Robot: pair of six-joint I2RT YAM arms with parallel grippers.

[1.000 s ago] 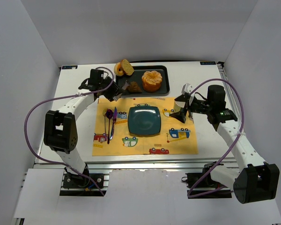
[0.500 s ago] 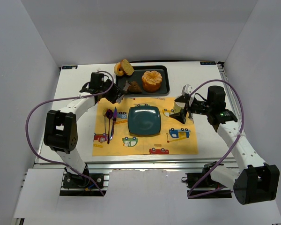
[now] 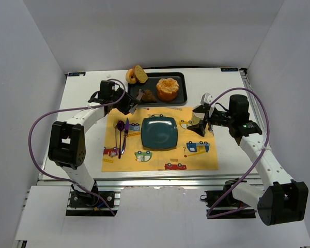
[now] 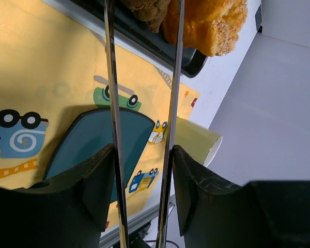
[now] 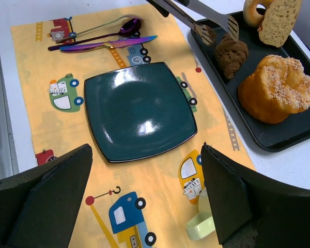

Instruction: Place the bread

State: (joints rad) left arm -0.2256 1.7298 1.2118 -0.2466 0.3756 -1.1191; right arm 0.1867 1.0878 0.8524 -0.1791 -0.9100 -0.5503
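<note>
Left claw (image 3: pixel 128 101) clenched on metal tongs (image 4: pixel 112 77), blades apart. Tong tips are at the black tray's (image 3: pixel 183 89) left front, just beside the bread (image 5: pixel 231 53); contact cannot be confirmed. The bread lies inside the tray, left of the orange bun (image 3: pixel 168 89). Right claw (image 3: pixel 200 122) released and empty, off the tray's right front. Recommendation: advance until the blades straddle the bread's middle, squeeze gently, then lift clear of the tray rim before heading for the teal plate (image 5: pixel 139 111) in front of the tray

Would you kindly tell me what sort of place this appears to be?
Probably a robotics lab cell staged as a child's meal setting: plain white walls box in the table, a cartoon-vehicle placemat carries a teal plate, and the left pincer holds tongs over a black pastry tray.
</note>
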